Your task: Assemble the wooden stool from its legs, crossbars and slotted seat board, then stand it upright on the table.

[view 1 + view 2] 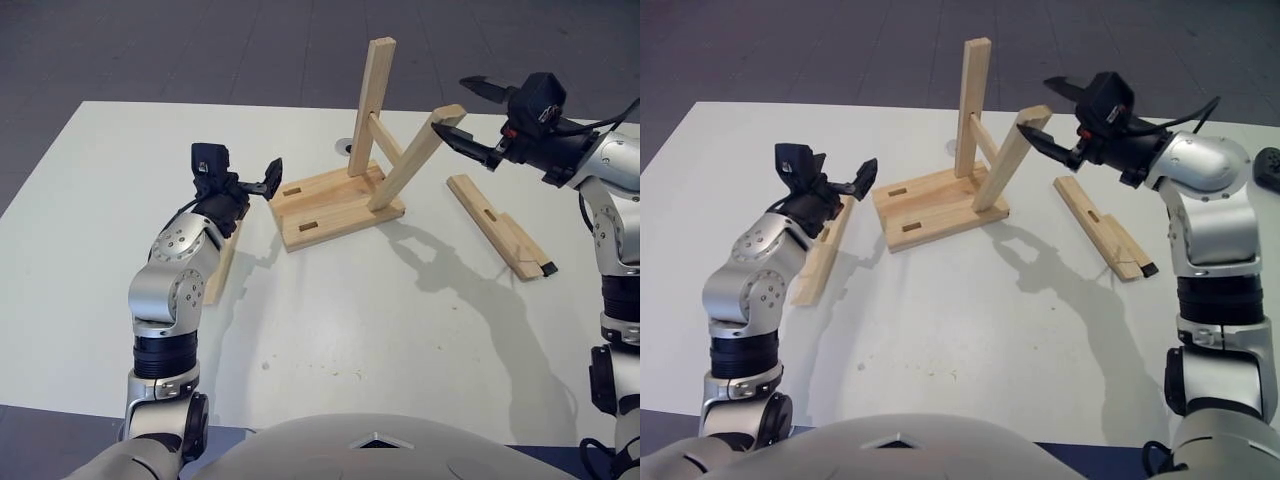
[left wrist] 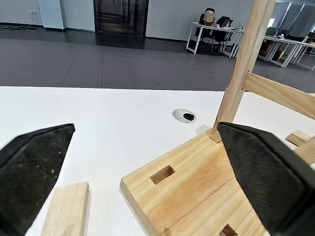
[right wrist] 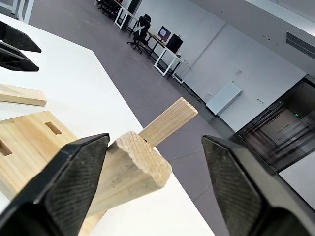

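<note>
I'm holding my left gripper released beside the seat board | right gripper gaping around the top of its tilted leg

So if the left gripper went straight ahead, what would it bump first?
Probably nothing on the table; it would pass above the slotted seat board. The left gripper is open and aimed level, though depth is unclear.

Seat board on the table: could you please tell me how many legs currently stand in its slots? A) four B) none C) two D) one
C: an upright leg and a tilted leg rise from the seat board, while its two other visible slots are empty.
</note>
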You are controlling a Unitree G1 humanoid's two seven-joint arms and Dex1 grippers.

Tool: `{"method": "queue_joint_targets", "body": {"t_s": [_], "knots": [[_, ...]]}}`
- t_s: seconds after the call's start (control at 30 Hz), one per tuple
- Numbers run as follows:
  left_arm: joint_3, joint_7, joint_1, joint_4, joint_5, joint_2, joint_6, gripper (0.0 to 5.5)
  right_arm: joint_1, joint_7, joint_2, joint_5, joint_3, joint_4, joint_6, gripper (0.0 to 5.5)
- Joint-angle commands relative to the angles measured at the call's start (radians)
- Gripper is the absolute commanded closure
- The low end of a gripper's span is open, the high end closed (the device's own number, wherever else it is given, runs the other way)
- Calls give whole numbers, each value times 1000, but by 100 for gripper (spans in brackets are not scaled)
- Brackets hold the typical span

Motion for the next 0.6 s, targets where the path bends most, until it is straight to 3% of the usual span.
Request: {"method": "queue_joint_targets", "body": {"t_s": [0.03, 0.17, 0.33, 0.47, 0.6], "knots": [[-11, -45, -45, 78, 59, 53, -44, 10, 150, -20, 43, 138, -62, -168, 148, 148], [3, -83, -139, 212, 113, 99, -121, 10, 159, -186, 166, 261, -162, -322, 191, 90], [22, -90, -175, 254, 131, 100, -157, 10, 103, -366, 274, 474, -163, -534, 316, 11], [23, -83, -148, 235, 134, 84, -155, 10, 156, -451, 292, 623, -77, -632, 469, 11], [14, -80, -142, 227, 139, 66, -151, 10, 244, -529, 317, 538, 49, -566, 553, 11]]}}
